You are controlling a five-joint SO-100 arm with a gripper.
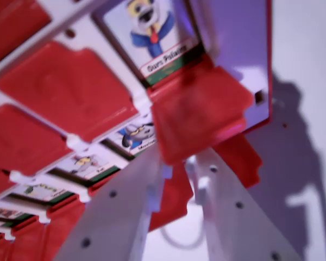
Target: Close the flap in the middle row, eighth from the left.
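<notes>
Flap of red plastic, blurred and squarish (198, 117), sits just above the tips of the white two-fingered claw (176, 166), tilted and seemingly touching or nearly touching them; whether contact is made I cannot tell through the blur; it hangs at the near edge of the game board, half-raised rather than flat. The claw's fingers stand slightly apart, a narrow gap between them, clamped on nothing.

To do this step well, in my judgement, the push should go squarely against the flap's face near its free edge, steady and slow, so it pivots on its hinge and does not slip off one fingertip; stopping once it lies flat would spare the hinge.

Beyond the tips, the white plastic grid frame (79, 144) divides the board into compartments; left of the claw several hold small character cards with green name strips (87, 163), flaps open; farther on, red closed flaps (68, 89) cover theirs; farthest, above the claw, one compartment shows a cartoon bear card in a blue jacket (149, 32).
</notes>
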